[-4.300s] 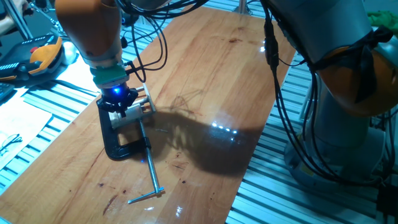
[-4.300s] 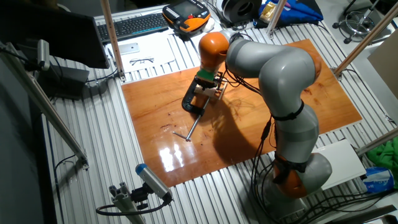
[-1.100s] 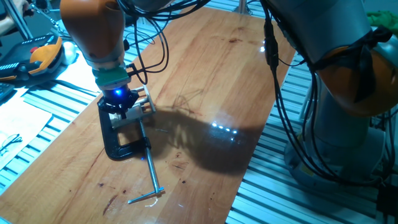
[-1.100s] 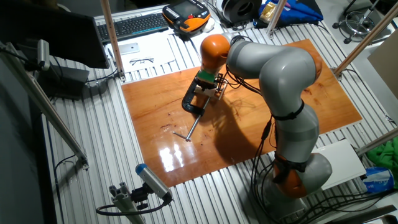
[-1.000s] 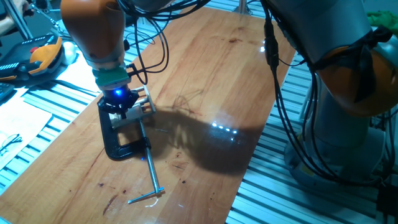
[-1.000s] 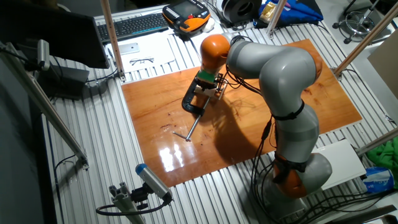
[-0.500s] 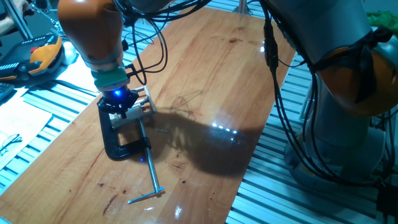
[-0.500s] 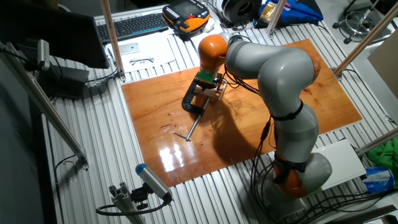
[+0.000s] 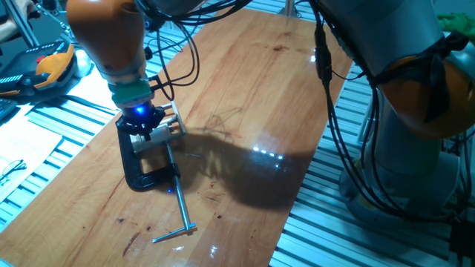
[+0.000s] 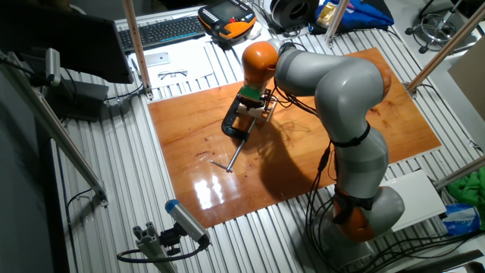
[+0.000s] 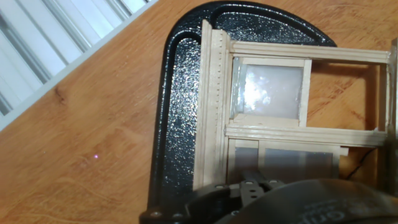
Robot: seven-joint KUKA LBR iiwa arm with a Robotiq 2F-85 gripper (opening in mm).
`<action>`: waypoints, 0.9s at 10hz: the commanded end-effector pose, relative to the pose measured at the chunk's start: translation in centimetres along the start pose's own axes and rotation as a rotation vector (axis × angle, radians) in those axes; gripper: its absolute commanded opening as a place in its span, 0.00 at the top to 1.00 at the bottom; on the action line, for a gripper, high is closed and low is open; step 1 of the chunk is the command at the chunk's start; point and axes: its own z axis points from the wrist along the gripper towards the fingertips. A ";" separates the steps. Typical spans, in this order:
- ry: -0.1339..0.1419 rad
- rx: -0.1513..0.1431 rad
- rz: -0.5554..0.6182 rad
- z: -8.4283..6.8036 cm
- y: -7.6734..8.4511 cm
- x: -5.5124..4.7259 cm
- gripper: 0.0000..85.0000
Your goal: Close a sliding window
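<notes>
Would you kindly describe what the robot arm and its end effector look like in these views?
The arm has rounded grey segments with orange joints and black cables draped along it. A teal collar sits above the black end effector, where a blue light glows.

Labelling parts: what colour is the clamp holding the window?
Black, speckled metal C-clamp; clearest in the hand view.

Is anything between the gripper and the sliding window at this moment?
Nothing visible is. The gripper sits directly over the sliding window, which the black C-clamp holds along one edge. The hand view shows only window frame beneath it; actual contact cannot be told.
</notes>
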 end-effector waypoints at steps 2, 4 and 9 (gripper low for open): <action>-0.006 -0.013 0.009 0.1 0.0 0.0 1.00; -0.006 -0.015 0.016 0.1 0.1 0.1 1.00; -0.005 -0.016 0.023 0.5 0.1 0.1 1.00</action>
